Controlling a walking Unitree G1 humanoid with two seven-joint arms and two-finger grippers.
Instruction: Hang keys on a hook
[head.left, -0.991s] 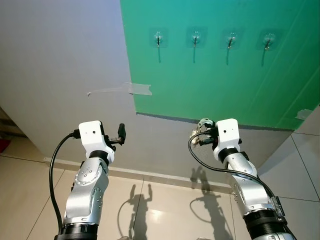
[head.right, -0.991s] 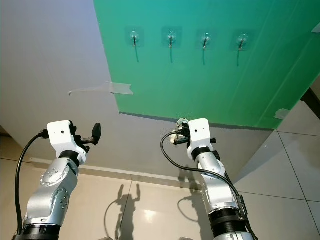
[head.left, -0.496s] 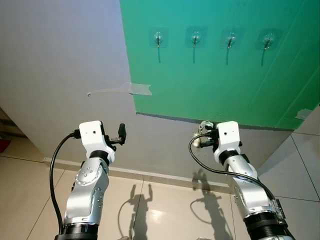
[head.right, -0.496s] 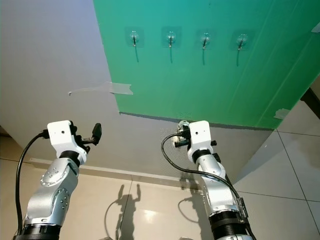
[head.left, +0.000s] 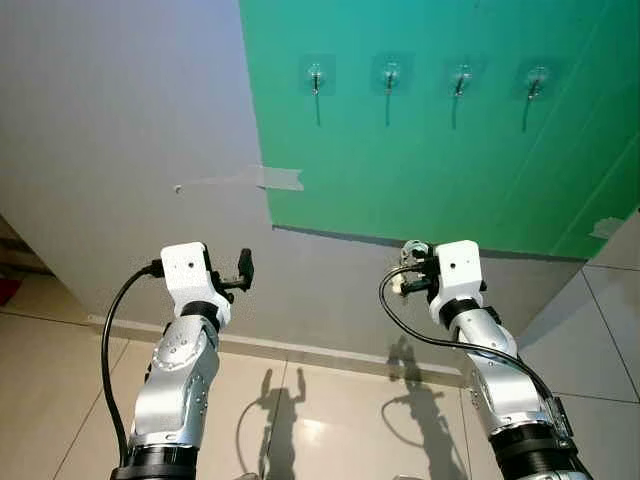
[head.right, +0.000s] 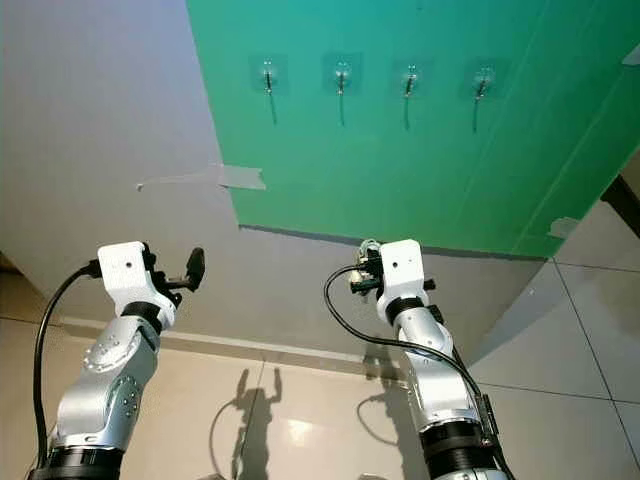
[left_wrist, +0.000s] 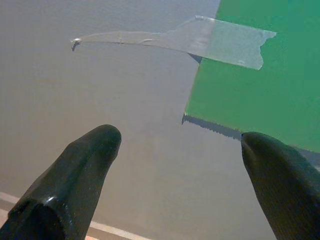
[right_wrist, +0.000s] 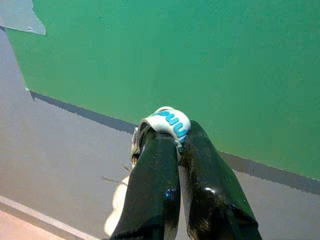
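Observation:
Several clear adhesive hooks (head.left: 316, 77) sit in a row high on a green sheet (head.left: 420, 150) taped to the wall. My right gripper (head.left: 409, 268) is raised below the sheet's lower edge, well under the hooks, shut on the keys (right_wrist: 167, 121), a white loop with blue lettering and a pale fob hanging beneath. In the right wrist view the two black fingers (right_wrist: 152, 185) press together around that loop. My left gripper (head.left: 243, 268) is held up at the left before the grey wall, open and holding nothing; its fingers (left_wrist: 75, 170) stand wide apart.
A strip of clear tape (head.left: 268, 179) holds the sheet's left edge to the grey wall (head.left: 120, 120). Another tape piece (head.left: 606, 228) sits at the sheet's right corner. Beige floor tiles (head.left: 330, 420) lie below, with the arms' shadows on them.
My right gripper with the keys has drifted slightly right and down. The left arm has barely moved.

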